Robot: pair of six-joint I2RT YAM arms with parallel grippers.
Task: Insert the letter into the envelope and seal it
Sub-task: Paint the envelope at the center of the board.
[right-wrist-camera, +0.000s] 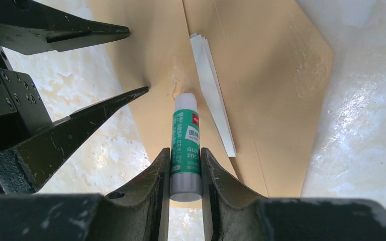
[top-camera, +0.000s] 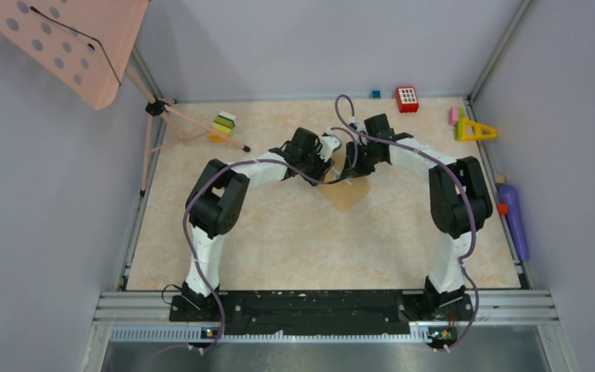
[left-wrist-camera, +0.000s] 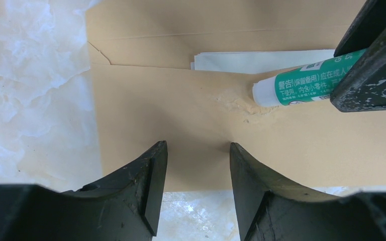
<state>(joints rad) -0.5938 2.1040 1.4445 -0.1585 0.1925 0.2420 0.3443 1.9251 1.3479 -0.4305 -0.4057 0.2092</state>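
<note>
Near the table's (top-camera: 279, 248) middle the envelope (top-camera: 346, 194) holds the letter (left-wrist-camera: 261, 60), and the right gripper (right-wrist-camera: 183, 155), clamped on a glue stick (right-wrist-camera: 186, 135), touches its front while the left gripper (left-wrist-camera: 197, 148) stands with fingers apart beside, so I think gluing is in hand and next the flap (right-wrist-camera: 286, 100) must fold down.

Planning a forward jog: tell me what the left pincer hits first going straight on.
The envelope: the open left pincer has bare tan paper ahead of its tips. The glue stick, held by the right pincer, sits off to the side. Whether the tips already touch the paper is unclear.
</note>
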